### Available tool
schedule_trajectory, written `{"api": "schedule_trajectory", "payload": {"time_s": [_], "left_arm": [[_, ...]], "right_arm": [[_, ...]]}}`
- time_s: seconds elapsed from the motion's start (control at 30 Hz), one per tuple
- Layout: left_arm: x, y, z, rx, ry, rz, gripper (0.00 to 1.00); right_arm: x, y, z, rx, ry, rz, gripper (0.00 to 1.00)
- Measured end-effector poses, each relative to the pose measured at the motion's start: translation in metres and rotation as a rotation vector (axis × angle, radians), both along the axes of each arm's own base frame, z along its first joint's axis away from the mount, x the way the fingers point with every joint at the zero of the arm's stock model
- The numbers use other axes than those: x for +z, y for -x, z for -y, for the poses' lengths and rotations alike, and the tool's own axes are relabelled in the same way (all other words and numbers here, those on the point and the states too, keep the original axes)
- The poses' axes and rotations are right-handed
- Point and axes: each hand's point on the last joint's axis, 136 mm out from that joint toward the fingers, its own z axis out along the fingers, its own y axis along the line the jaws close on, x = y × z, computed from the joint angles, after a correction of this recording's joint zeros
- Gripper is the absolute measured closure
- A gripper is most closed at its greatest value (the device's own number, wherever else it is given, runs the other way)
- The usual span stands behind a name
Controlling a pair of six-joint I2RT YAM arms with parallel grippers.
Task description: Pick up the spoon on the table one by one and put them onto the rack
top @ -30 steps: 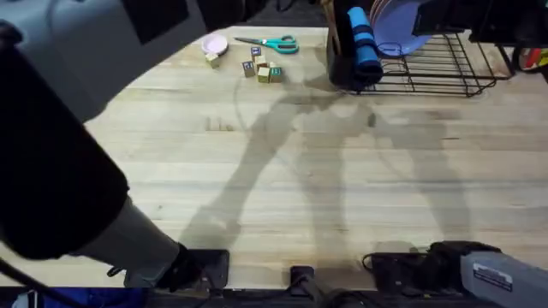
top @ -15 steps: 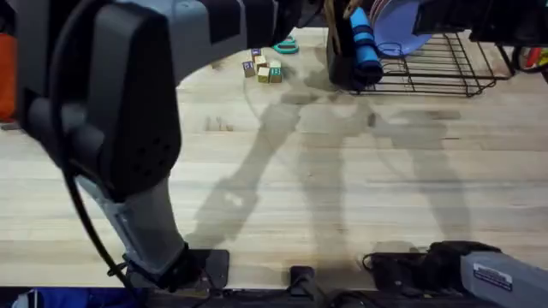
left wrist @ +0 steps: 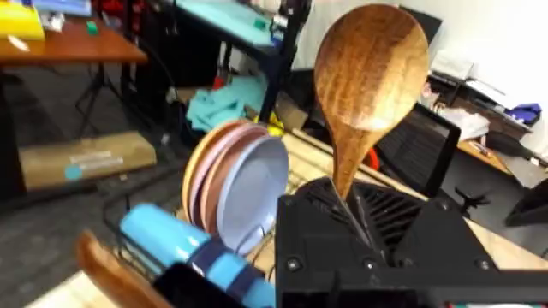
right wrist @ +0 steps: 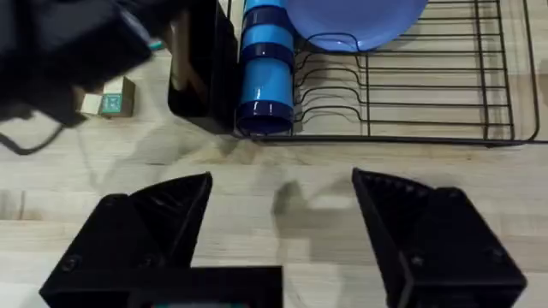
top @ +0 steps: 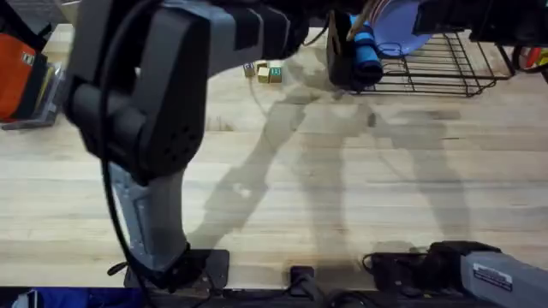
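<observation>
A brown wooden spoon stands bowl-up between the jaws of my left gripper, which is shut on its handle. In the overhead view my left arm reaches across to the black wire rack at the far right of the table. The rack holds a blue cup, a purple plate and a black holder. My right gripper hovers open over bare table just in front of the rack. A second wooden handle shows by the cup.
Small wooden blocks lie on the table left of the rack. An orange object sits at the far left edge. Pale plank tabletop stretches open between the arm bases and the rack.
My left arm has swung up and right toward the rack, carrying the spoon; it now covers the scissors and the pink bowl. The right arm has stayed still.
</observation>
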Motion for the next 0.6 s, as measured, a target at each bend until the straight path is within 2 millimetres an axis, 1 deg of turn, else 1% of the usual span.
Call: {"api": "schedule_trajectory", "payload": {"time_s": [0.17,0.33,0.43,0.6], "left_arm": [[-0.042,-0.006,0.005,-0.002,-0.039,-0.1,0.956],[-0.074,-0.005,0.002,0.007,-0.109,-0.207,0.956],[-0.087,-0.004,-0.001,0.015,-0.148,-0.248,0.956],[-0.098,-0.001,-0.007,0.02,-0.185,-0.298,0.956]], "right_arm": [[0.0,0.0,0.0,0.0,0.0,0.0,0.009],[0.0,0.0,0.0,0.0,0.0,0.0,0.009],[0.0,0.0,0.0,0.0,0.0,0.0,0.009],[0.001,-0.001,0.0,0.0,0.0,0.007,0.009]]}}
